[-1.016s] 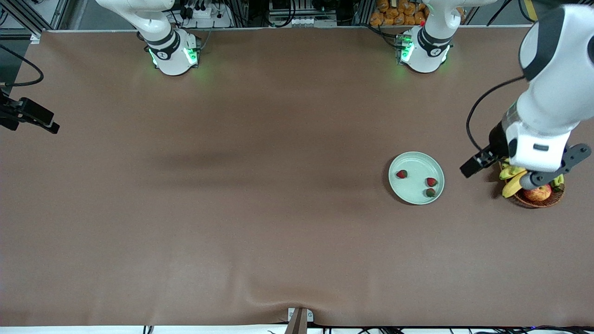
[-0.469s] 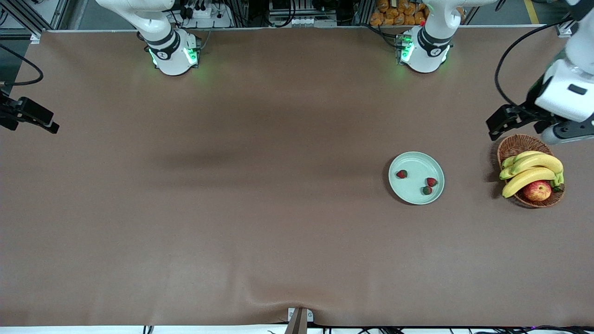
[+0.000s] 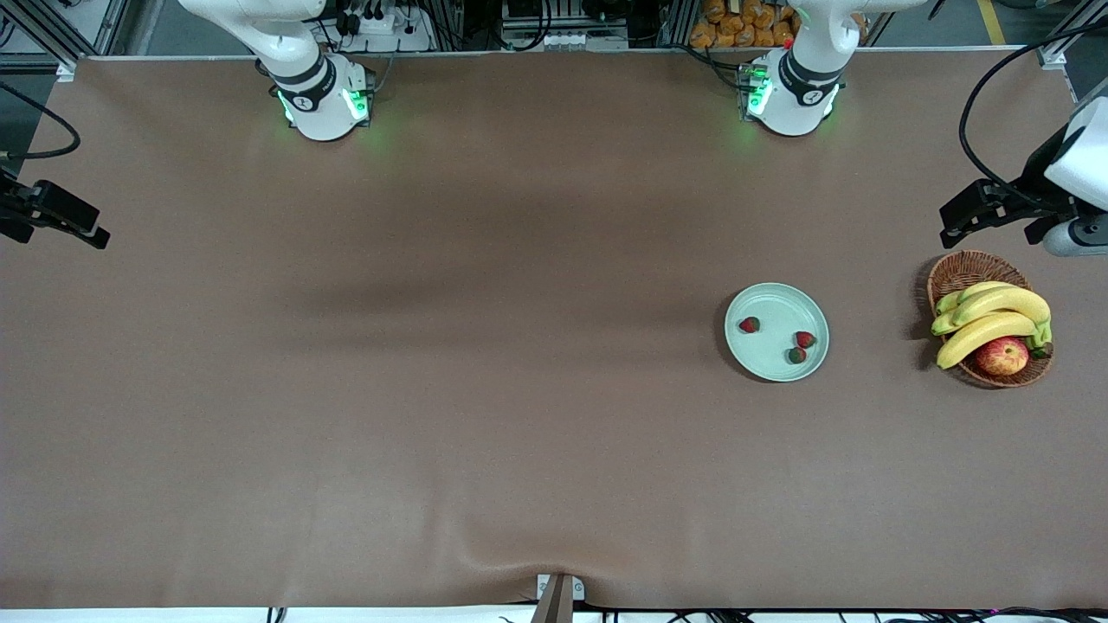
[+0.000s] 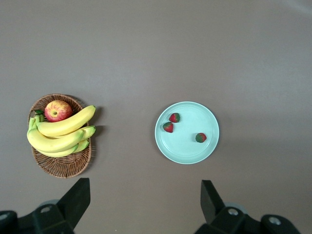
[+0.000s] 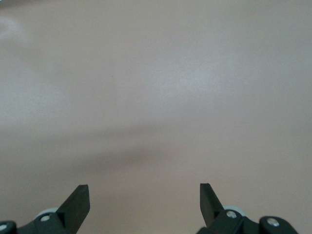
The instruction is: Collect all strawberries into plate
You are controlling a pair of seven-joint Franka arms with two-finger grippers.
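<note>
A: Found the strawberries [image 3: 750, 325] yet?

B: Yes, all three in the plate [image 3: 770, 294], toward the left arm's end of the table. Going by the front view's clock face on the dish: one alone near nine o'clock, two close together between three and five o'clock.

A: Pointing which way?

B: Hard to say; too small for a sure long axis. Showing mostly dark green cap on the berry nearest the front camera, mostly red on the other two.

A: Room around the dish?

B: Plenty. Bare brown table [image 3: 485, 389] on every side of the plate, with the widest stretch running off at nine o'clock toward the right arm's end. Well apart at three o'clock, a wicker basket [image 3: 961, 266], sitting near the table's edge at the left arm's end.

A: In the basket?

B: Bananas [image 3: 995, 313] heaped across it, plus an apple [image 3: 1001, 356] tucked against them on the side nearer the front camera. Nothing but the berries in the plate.

A: And the pincers?

B: Left gripper [image 4: 145, 202] up high over the table's end by the basket, fingers spread wide apart, holding nothing, looking down on both basket and plate. Right gripper [image 5: 145, 200] over bare cloth at the right arm's end, likewise spread and holding nothing, waiting there.
</note>
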